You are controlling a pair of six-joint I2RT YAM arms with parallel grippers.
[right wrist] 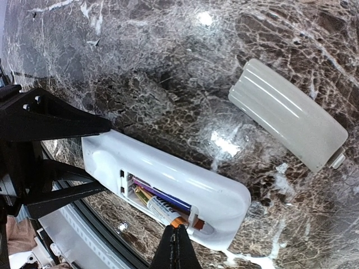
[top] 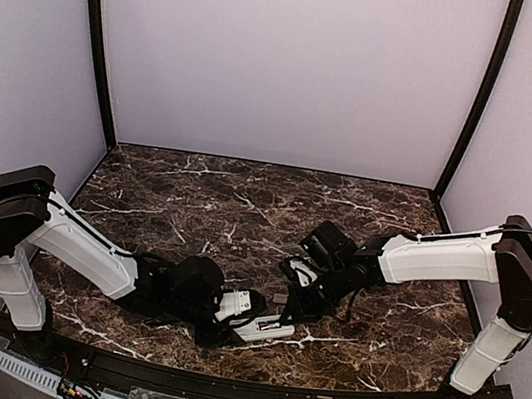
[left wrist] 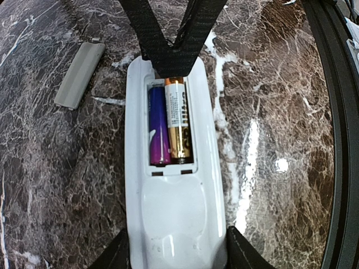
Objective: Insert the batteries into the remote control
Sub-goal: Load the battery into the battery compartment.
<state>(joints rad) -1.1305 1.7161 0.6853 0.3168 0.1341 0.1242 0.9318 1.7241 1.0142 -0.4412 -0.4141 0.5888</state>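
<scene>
Marble-topped bench [top: 207, 190] was closed in by pale walls [top: 288, 61] at the back and on both sides. Bare stone ran from the work up to the back wall.

Near the front edge, about midway between the two arm bases, the remote [left wrist: 174, 213] lay face down, its back uppermost. Its compartment [left wrist: 156, 85] was uncovered and held two batteries [left wrist: 178, 120] side by side, one purple, one gold and white. They filled the recess across its width.

At the rounded end of the remote, the left tool [left wrist: 178, 253] gripped the body, one dark finger against each long edge. At the other end, the right tool [right wrist: 176, 242] had its fingers pressed together into a single point, with nothing seen between them. That point rested on the end of the gold and white battery, at the compartment's end wall.

A pale cover [right wrist: 287, 115] lay flat on the stone on the remote's far side, near the right tool's end and apart from the remote. On the near side a dark rail [left wrist: 336, 140] followed the bench edge, with a strip of marble between it and the remote.

Both forearms met over the remote, the left arm low along the front, the right arm slanting in from the right wall. Open marble lay to either side of them.
</scene>
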